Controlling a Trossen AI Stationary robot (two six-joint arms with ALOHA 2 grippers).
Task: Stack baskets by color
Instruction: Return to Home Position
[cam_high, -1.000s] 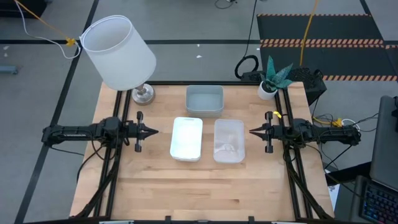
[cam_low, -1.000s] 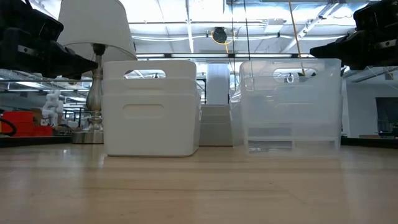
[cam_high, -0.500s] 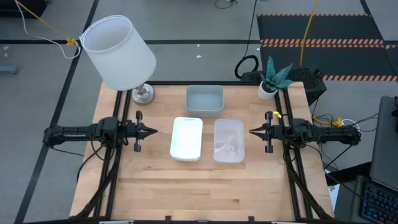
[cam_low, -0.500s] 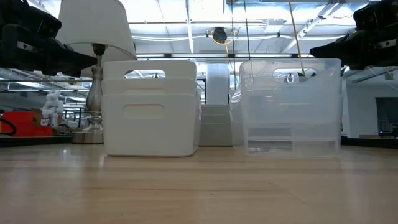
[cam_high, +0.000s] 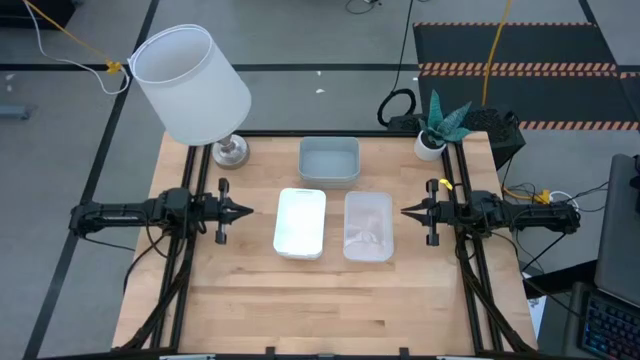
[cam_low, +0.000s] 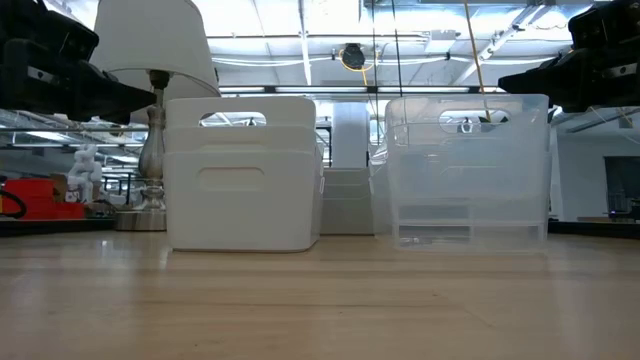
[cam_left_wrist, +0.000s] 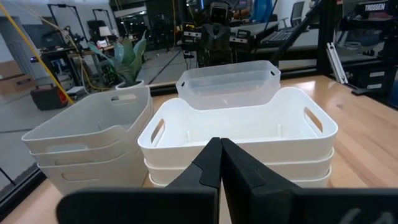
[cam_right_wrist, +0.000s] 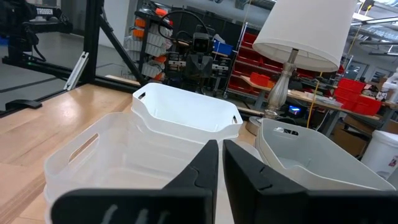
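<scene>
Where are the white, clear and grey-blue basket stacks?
white basket stack (cam_high: 300, 222): high view, inner floor of the top basket.
clear basket stack (cam_high: 368, 224): high view, inner floor of the top basket.
grey-blue basket stack (cam_high: 329, 160): high view, inner floor of the top basket.

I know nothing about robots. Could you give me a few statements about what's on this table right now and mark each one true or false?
1. The white baskets form one stack. True.
2. The right gripper is holding a clear basket. False: its jaws are shut on nothing, apart from the clear baskets.
3. The grey-blue baskets stand between the white and clear stacks. False: they stand behind both, toward the lamp.
4. The left gripper has its jaws shut, beside the white stack without touching it. True.
5. The plant pot sits inside a basket. False: it stands alone at a corner of the table.
</scene>
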